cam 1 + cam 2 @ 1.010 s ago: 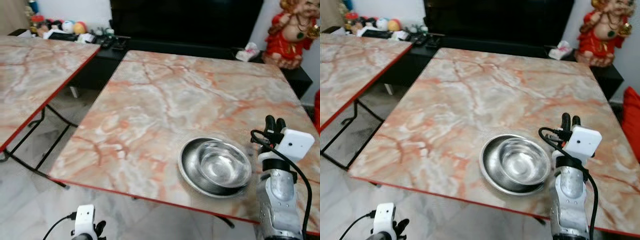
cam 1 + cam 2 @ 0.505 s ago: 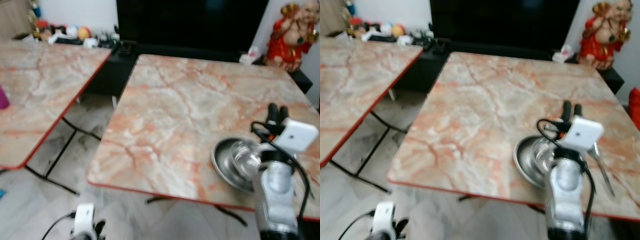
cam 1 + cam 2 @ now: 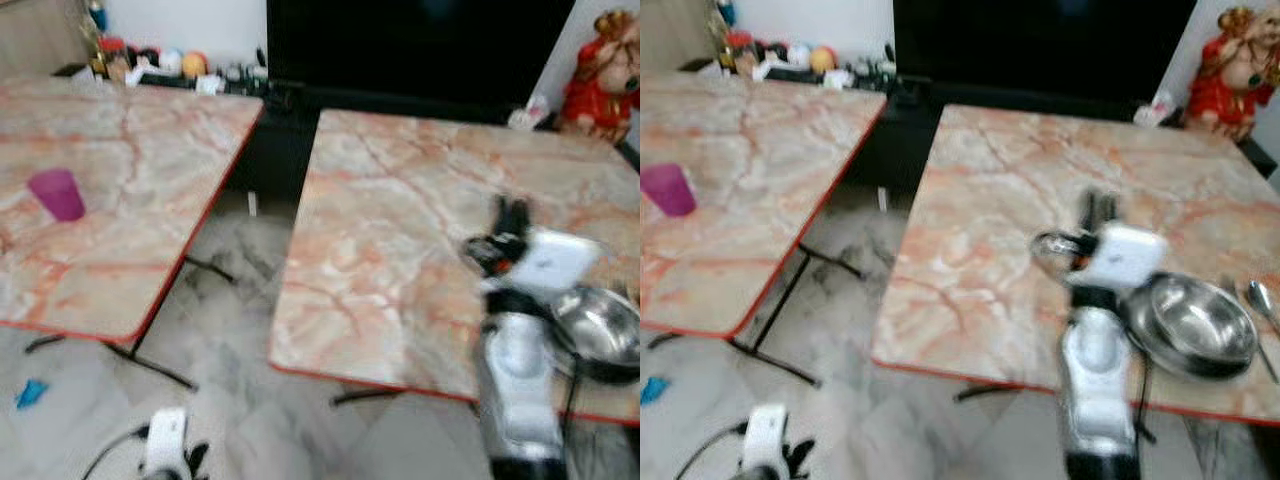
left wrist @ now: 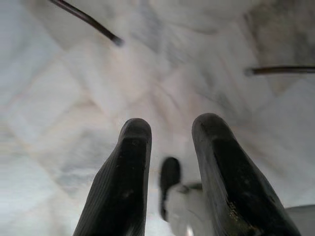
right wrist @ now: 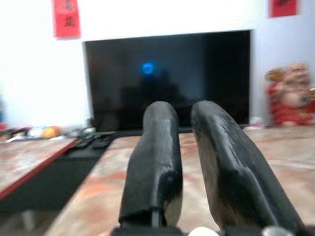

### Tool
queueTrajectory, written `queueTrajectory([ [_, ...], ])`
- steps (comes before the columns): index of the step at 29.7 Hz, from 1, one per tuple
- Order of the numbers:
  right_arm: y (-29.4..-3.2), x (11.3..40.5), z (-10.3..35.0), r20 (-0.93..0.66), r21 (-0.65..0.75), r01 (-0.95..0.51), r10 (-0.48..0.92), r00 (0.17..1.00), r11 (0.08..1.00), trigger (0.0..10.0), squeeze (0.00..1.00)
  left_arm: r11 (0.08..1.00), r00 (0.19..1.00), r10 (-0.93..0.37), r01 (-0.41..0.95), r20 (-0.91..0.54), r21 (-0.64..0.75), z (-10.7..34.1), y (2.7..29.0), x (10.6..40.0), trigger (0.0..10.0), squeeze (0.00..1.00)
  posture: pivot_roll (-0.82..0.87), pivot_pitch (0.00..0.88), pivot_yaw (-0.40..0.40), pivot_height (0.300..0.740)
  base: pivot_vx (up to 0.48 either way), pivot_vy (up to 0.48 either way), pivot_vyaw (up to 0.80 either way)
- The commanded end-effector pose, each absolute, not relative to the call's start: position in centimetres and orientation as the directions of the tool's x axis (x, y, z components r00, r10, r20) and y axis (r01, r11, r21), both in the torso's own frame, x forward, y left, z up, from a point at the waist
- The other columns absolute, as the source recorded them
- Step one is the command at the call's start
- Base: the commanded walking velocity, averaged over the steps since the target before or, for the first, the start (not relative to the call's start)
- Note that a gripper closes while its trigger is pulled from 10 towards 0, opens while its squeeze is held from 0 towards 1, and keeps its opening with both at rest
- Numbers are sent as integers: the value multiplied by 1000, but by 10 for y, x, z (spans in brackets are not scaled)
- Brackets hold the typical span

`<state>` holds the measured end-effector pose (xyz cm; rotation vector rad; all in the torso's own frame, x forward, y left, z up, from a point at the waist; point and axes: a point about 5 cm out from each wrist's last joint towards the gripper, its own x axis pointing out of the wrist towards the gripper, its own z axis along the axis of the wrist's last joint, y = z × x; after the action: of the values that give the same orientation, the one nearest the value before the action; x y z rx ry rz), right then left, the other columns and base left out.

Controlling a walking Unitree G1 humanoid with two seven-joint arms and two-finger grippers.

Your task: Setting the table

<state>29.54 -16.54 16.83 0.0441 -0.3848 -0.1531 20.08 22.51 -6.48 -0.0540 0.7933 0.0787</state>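
A steel bowl (image 3: 1195,325) rests in a steel plate near the front right corner of the right marble table (image 3: 400,220). A spoon (image 3: 1262,300) lies just right of the bowl. A purple cup (image 3: 57,193) stands upright on the left marble table (image 3: 120,130). My right gripper (image 5: 184,118) is raised over the right table, left of the bowl, its fingers (image 3: 512,215) pointing forward, slightly apart and holding nothing. My left gripper (image 4: 170,132) hangs low over the floor, fingers a little apart, empty.
A gap of marble floor (image 3: 235,300) with black table legs separates the two tables. Behind them stand a dark TV (image 3: 420,40) on a low black unit and a red figurine (image 3: 603,75). A small blue scrap (image 3: 30,392) lies on the floor at the left.
The camera has swung left, bringing the left table and purple cup into view and shifting the bowl to the right. My right arm stays raised beside the bowl.
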Motion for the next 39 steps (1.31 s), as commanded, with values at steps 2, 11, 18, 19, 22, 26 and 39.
queueTrajectory([
  [2,-173,296,157,326,82,159,-177,929,984,10000,0,996,692,37,-88,-721,-32,-67,219,199,10000,0,88,0,-38,740,0,418,0],
  [11,-167,302,161,340,82,123,-144,929,989,10000,0,995,700,39,-89,-713,-33,-65,218,203,10000,0,86,0,-34,740,0,421,0],
  [18,-166,303,150,304,82,110,-130,944,991,10000,0,995,709,45,-92,-704,-30,-63,219,207,10000,0,92,0,-31,740,0,420,0],
  [19,-165,303,147,293,77,105,-123,948,992,10000,0,995,709,46,-93,-703,-29,-63,220,207,10000,0,92,0,-32,740,0,420,0],
  [22,-164,304,136,255,75,101,-117,960,992,10000,0,995,711,50,-97,-702,-27,-62,221,207,10000,0,95,0,-33,740,0,415,0],
  [26,-165,304,124,214,73,96,-109,971,993,10000,0,994,712,53,-102,-700,-28,-62,221,208,10000,0,97,0,-33,740,0,299,0],
  [39,-184,289,62,2,21,188,-188,982,982,10000,0,994,718,69,-107,-693,-12,-61,225,208,10000,0,97,0,-36,740,0,0,0],
])
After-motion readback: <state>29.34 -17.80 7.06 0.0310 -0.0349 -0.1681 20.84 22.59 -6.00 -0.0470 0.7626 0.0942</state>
